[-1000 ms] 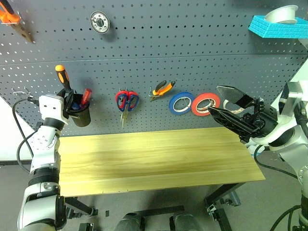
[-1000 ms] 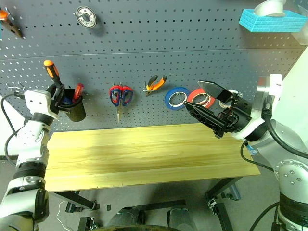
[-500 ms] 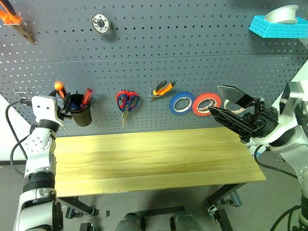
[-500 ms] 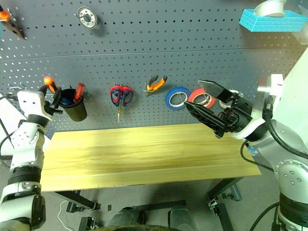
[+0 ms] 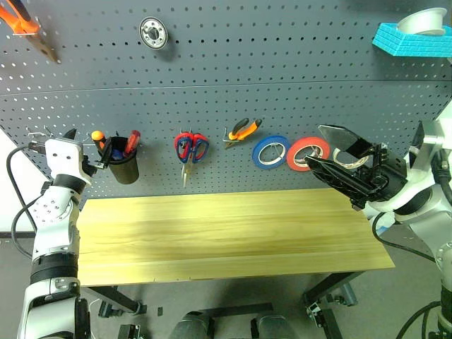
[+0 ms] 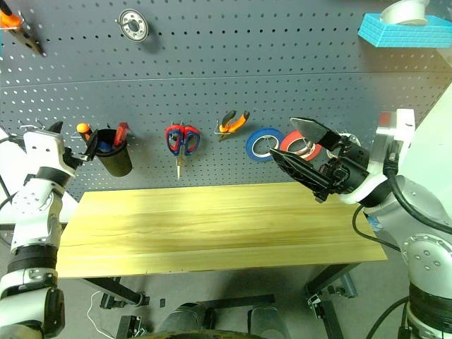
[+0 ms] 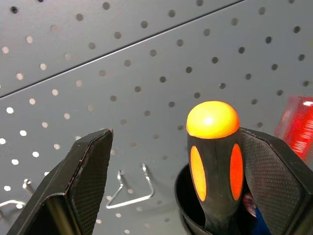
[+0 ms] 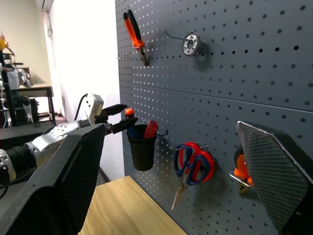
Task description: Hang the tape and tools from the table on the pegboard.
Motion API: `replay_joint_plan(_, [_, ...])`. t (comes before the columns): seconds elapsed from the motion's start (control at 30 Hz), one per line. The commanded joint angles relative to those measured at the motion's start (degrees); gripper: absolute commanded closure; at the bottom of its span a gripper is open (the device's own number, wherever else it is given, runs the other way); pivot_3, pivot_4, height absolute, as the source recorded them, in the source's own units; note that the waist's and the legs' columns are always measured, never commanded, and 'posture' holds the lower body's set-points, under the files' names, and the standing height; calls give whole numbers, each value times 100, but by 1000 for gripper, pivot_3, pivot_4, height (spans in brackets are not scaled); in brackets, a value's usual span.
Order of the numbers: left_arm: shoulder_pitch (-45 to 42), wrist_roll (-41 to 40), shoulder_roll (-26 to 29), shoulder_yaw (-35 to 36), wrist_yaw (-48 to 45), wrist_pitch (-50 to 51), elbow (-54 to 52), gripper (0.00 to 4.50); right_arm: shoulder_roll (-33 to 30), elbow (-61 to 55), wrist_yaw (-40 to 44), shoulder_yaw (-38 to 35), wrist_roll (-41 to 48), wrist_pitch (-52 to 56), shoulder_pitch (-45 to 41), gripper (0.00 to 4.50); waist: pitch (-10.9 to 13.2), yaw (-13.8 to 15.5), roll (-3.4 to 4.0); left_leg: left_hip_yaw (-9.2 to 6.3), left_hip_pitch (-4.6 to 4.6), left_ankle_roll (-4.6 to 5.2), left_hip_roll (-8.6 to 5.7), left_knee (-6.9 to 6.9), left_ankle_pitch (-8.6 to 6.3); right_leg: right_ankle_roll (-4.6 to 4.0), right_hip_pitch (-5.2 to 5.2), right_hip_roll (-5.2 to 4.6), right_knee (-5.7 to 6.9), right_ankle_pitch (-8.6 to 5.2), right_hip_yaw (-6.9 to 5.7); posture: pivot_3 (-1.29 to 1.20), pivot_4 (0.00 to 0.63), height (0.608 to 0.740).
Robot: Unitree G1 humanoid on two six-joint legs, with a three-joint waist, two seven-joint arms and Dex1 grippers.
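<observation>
On the dark grey pegboard (image 5: 282,70) hang a black cup (image 5: 126,168), red-handled scissors (image 5: 189,147), orange pliers (image 5: 242,130), a blue tape roll (image 5: 270,152) and a red-orange roll (image 5: 308,153). A whitish tape (image 5: 344,159) shows partly behind my right gripper (image 5: 316,146), which hovers open over the table's (image 5: 226,233) right end. My left gripper (image 7: 176,142) is open beside the cup. An orange-and-black screwdriver (image 7: 213,147) stands in the cup and leans against one finger (image 7: 274,176). A red-handled tool (image 5: 131,141) is in the cup too.
High on the pegboard are an orange-handled tool (image 5: 25,28) at the left, a round metal disc (image 5: 152,32) and a blue shelf (image 5: 413,37) with a white object at the right. Bare wire hooks (image 7: 129,188) stick out left of the cup.
My left gripper has opened and let go of the orange-and-black screwdriver, which has dropped from above the cup down into it. The right arm has stayed still.
</observation>
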Motion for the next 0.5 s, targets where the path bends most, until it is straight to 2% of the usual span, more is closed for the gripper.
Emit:
replay_joint_plan(0.03, [291, -220, 160, -24, -315, 465, -822, 342, 5, 10, 118, -29, -74, -179, -148, 0, 0, -1, 0, 0, -3, 0, 0, -1, 0, 0, -3, 0, -1, 0, 0, -98, 38, 717])
replay_joint_plan(0.23, [797, -550, 517, 269, -664, 1212, -2089, 342, 19, 182, 316, 47, -223, -267, -220, 0, 2, -3, -4, 0, -19, 0, 0, -6, 0, -1, -7, 0, -5, -1, 0, -75, 26, 717])
replay_joint_plan(0.5, [873, -859, 876, 627, -767, 1758, -2972, 342, 57, 386, 584, 143, -416, -349, -272, 0, 1, 53, -3, 0, -18, 0, 0, -8, 0, -4, -9, 0, -7, -2, -2, -46, 5, 717])
